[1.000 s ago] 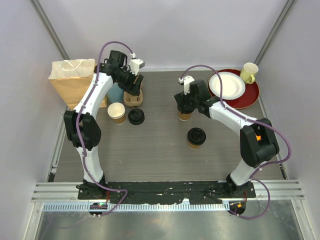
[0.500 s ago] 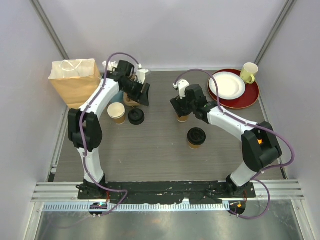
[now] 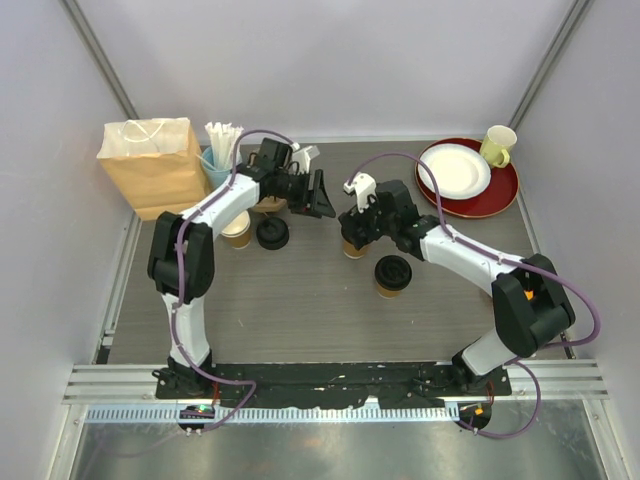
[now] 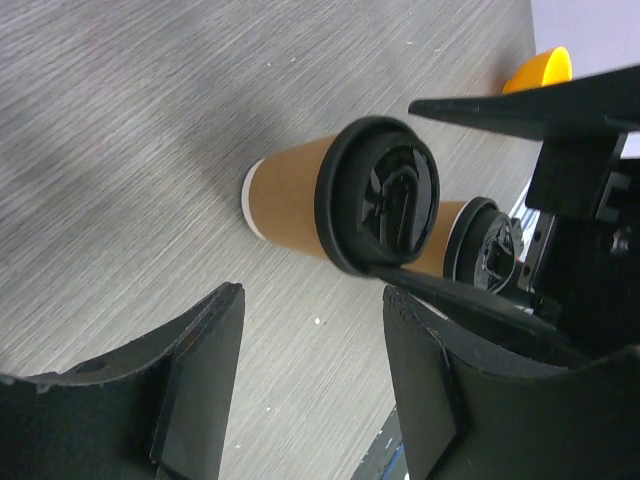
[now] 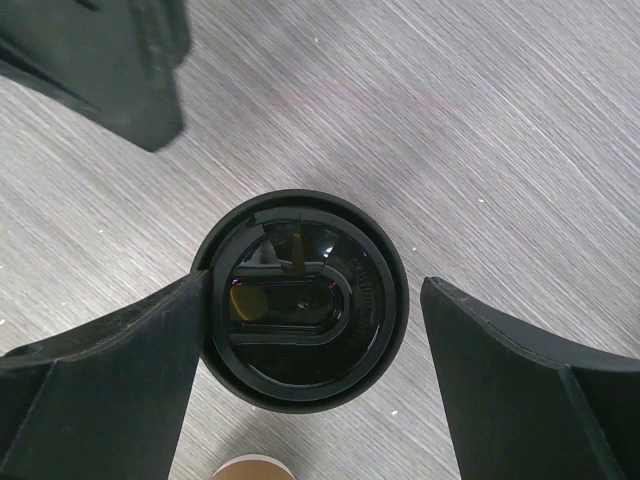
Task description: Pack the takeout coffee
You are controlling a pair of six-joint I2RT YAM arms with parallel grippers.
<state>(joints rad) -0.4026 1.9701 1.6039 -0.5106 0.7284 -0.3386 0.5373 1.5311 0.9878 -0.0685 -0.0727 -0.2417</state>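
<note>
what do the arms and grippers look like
The left arm and right arm have white shells, black joints and a trailing purple cable. The left gripper and right gripper are black with two broad fingers. An orange cup shows past the right elbow.

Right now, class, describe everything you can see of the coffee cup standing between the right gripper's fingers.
The coffee cup is brown paper with a white bottom rim and a pressed-on round black plastic lid. It stands upright on the grey table. The open right gripper straddles it: both fingers close by the lid's edge.
</note>
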